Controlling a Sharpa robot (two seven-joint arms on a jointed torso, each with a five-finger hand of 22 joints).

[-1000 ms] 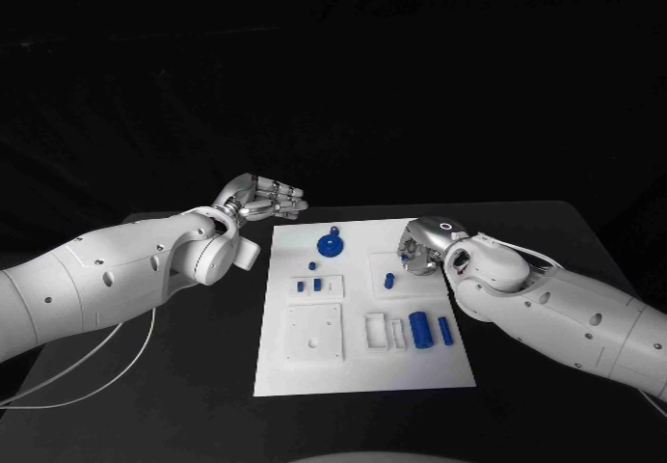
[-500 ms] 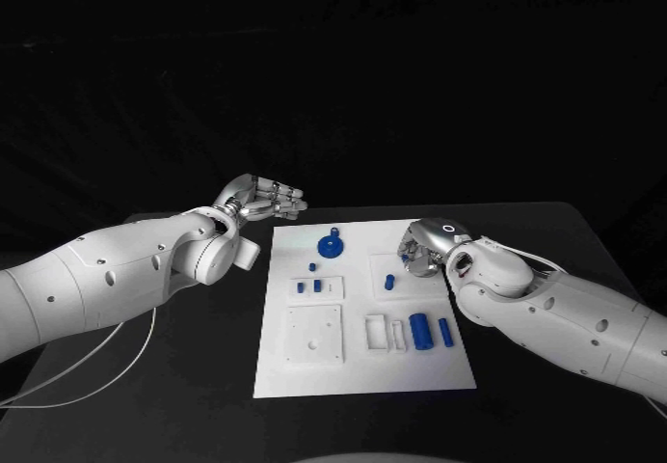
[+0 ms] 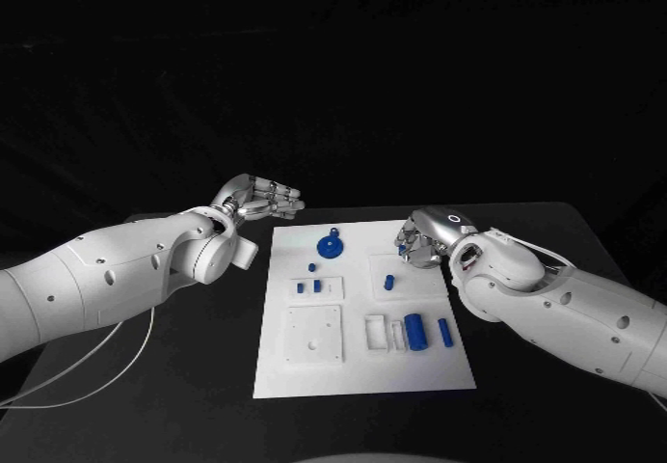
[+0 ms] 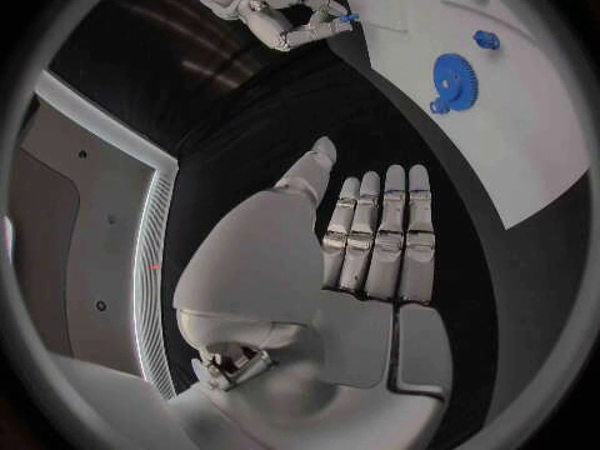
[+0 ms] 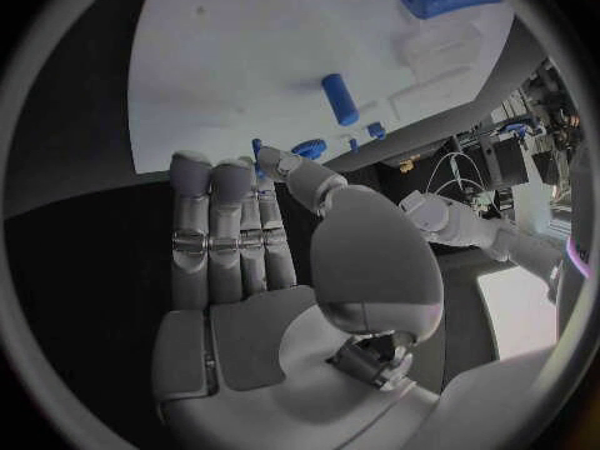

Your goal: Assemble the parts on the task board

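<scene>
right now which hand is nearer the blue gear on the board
Left, though not by much. The left hand hovers off the task board beyond its far left corner, fingers apart, beside the blue gear. The right hand is over the board's right edge, pinching a small blue part.

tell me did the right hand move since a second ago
Yes. The right hand has lifted and shifted slightly toward the far edge of the board, with the small blue part in its grip.

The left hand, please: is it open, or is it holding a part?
Open. The left hand shows straight fingers, the thumb apart and a bare palm, and it holds nothing. It is over the black table beside the board.
</scene>
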